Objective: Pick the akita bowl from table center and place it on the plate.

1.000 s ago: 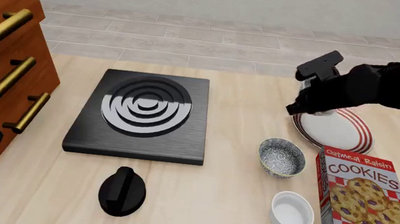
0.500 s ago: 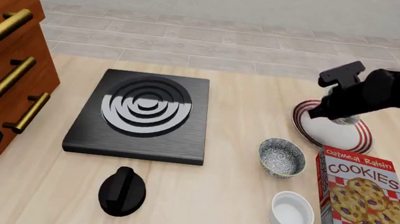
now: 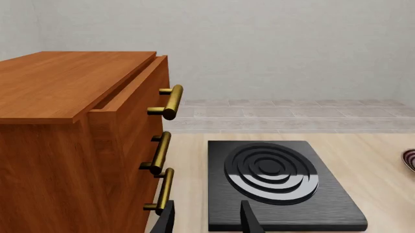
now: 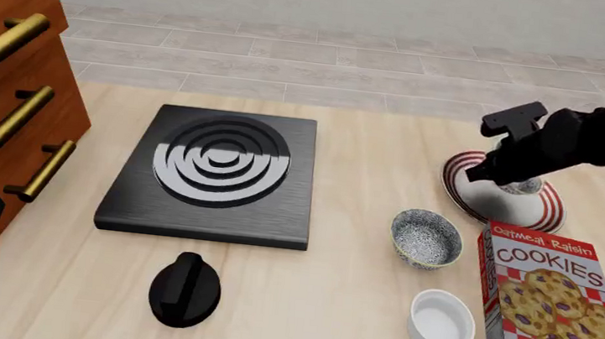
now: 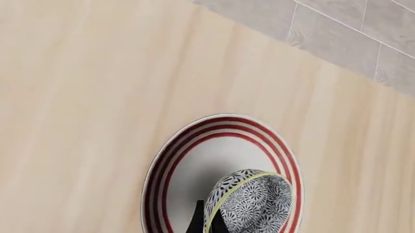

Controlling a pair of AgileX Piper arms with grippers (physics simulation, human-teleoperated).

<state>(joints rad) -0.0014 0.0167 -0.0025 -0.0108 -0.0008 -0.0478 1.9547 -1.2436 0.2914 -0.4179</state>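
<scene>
far left: wooden drawer unit (image 4: 3, 71) w/ brass bar handles, standing at the table (image 4: 332, 324) edge. left gripper (image 3: 206, 221) low at front-left corner, idle; its two dark fingers stand apart w/ nothing between, seen in left wrist view pointing toward the black hob plate (image 4: 212, 173). table is pale light-wood grain; beyond its far edge a grey tiled floor (image 4: 325, 62) and plain pale wall. hob w/ concentric rings sits left of centre, a black knob-like object (image 4: 185, 290) near the front edge below it. right of centre: a second speckled bowl (image 4: 426, 238) upright on the table, white ramekin (image 4: 442, 322) just in front of it, cookies box (image 4: 558, 302) beside both at right. behind the box, the plate (image 4: 540, 213) w/ red stripes. right gripper (image 5: 206, 222) is over the plate, fingers clamped on the rim of the akita bowl (image 5: 250, 201); bowl tilted on its side, dark patterned wall showing, above the plate's white centre; cannot tell if touching
</scene>
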